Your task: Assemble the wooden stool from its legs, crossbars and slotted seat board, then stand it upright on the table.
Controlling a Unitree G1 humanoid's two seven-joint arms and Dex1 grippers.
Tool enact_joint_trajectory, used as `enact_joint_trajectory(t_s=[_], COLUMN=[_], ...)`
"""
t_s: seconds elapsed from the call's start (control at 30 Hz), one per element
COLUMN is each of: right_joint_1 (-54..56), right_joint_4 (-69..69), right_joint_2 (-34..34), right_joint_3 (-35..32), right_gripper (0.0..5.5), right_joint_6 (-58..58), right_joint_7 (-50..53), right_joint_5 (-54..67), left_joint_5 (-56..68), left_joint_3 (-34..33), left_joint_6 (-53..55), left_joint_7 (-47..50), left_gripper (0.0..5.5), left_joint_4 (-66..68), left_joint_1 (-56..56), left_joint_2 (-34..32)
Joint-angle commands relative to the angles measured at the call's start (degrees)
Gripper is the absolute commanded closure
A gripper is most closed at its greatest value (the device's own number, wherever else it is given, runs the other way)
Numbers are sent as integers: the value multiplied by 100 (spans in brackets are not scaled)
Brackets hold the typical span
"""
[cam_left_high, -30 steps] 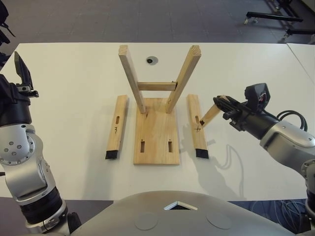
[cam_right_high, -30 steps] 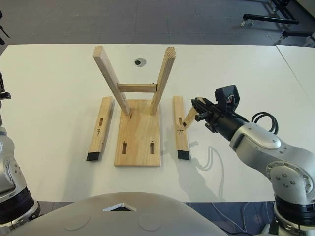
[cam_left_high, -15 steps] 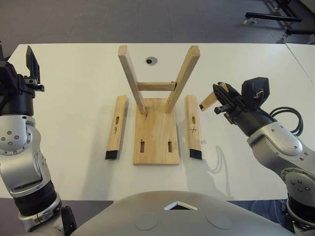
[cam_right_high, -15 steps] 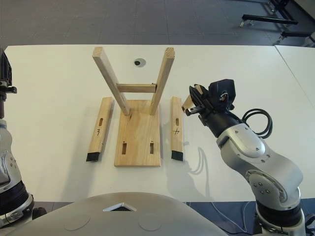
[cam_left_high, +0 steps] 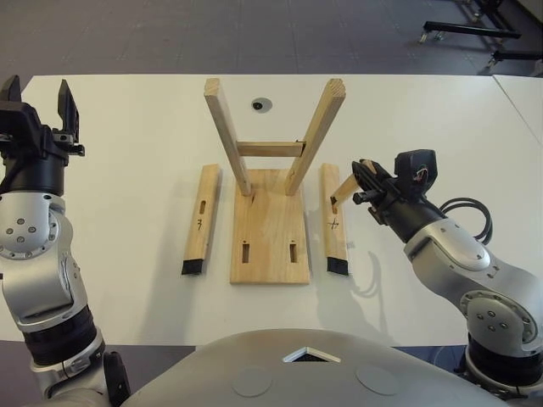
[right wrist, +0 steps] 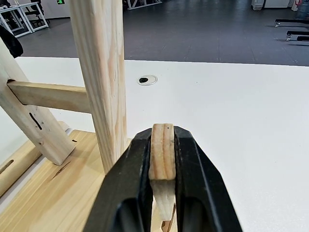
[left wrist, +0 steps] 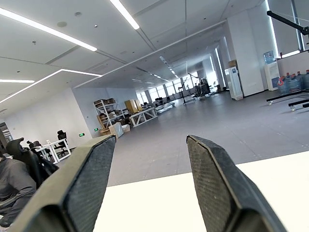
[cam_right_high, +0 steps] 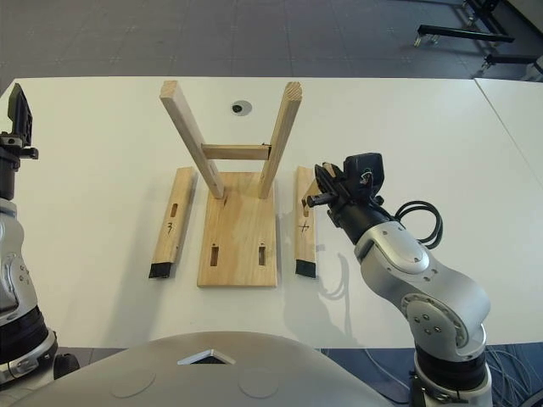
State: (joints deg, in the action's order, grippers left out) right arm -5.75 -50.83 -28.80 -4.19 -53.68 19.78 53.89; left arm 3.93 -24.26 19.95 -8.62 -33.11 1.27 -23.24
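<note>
Right hand [cam_left_high: 363, 181]: fingers closed tight on the held crossbar [right wrist: 162, 162], gripping its upper end; the bar slants down out of the hand toward 9 o'clock. Its lower tip sits over the slotted face of the right loose leg [cam_left_high: 333, 222]; cannot tell whether it touches.

Right loose leg lies flat on the surface [cam_left_high: 127, 178], just beside the seat board [cam_left_high: 270, 242] at the board's 3 o'clock, dark cap on its near end. Left loose leg [cam_left_high: 202, 222] lies flat the same way at the board's 9 o'clock.

Seat board flat at centre, two slots open at its 6 o'clock end. At its 12 o'clock end, two upright legs [cam_left_high: 227, 136] stand in the board, splayed outward, joined by the fitted crossbar [cam_left_high: 270, 148].

Grommet hole [cam_left_high: 261, 104] in the surface, beyond the legs at 12 o'clock.

Left hand [left wrist: 149, 183]: fingers part open, holding nothing, raised at the far 9 o'clock edge, well apart from the parts.
</note>
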Motion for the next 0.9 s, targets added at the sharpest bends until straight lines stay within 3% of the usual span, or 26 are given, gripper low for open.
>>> enact_joint_trajectory(t_s=[0.03, 0.5, 0.9], right_joint_1=[-107, -535, -237], right_joint_4=[-81, -225, -166], right_joint_2=[75, 208, 830], right_joint_3=[73, -71, -368], right_gripper=[512, 512, 512], right_joint_6=[-116, -308, -210], right_joint_7=[1, -231, -166], right_joint_5=[-231, -484, -136], left_joint_5=[18, -41, -104], left_joint_3=[110, 180, 225], left_joint_6=[52, 72, 37], left_joint_7=[-89, -108, -34], left_gripper=[282, 282, 282], left_joint_4=[126, 49, -69], left_joint_1=[-177, 0, 175], left_joint_2=[-119, -94, -22])
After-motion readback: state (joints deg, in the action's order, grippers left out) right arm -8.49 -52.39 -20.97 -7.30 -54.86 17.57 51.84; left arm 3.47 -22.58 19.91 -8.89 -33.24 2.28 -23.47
